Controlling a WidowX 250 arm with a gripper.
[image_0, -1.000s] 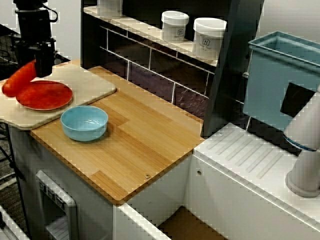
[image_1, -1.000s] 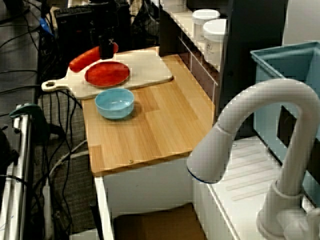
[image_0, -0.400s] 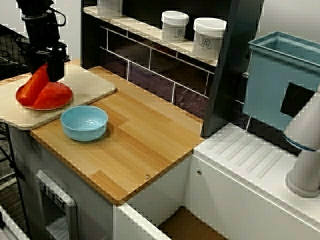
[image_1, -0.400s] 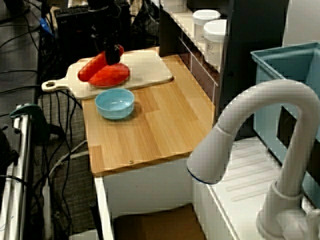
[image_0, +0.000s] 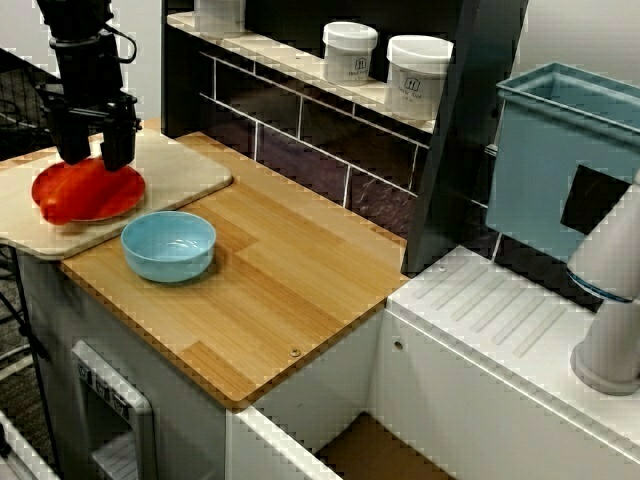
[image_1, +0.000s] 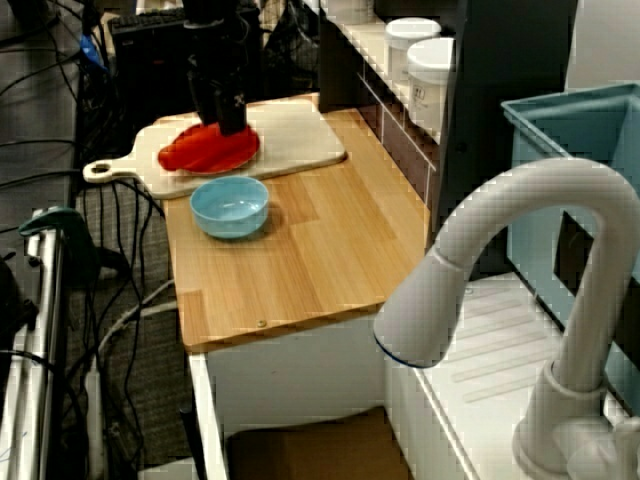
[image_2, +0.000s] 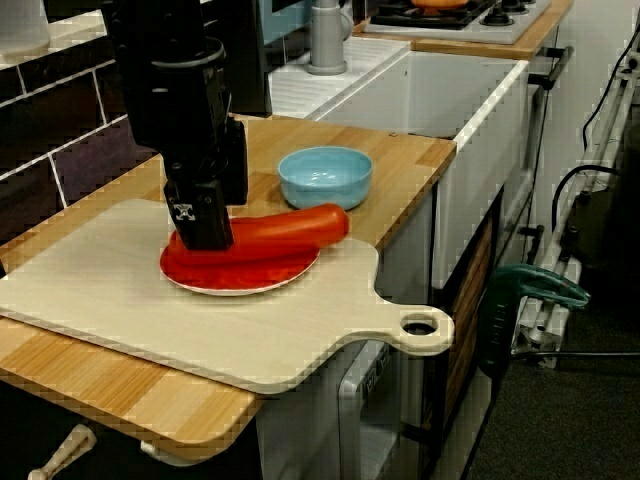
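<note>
A long red vegetable lies across a red plate on the pale cutting board. My black gripper stands straight above the vegetable's far end, its fingers apart on either side of it. The fingertips reach down to the plate. In the view past the tap, the gripper hides part of the plate. A light blue bowl sits on the wooden counter just beside the board.
Two white jars stand on the shelf behind the counter. A teal bin and a white tap are over by the sink. The board's handle overhangs the counter edge.
The gripper carried the red vegetable from left of the plate onto it, lowered it flat, and its fingers have spread apart.
</note>
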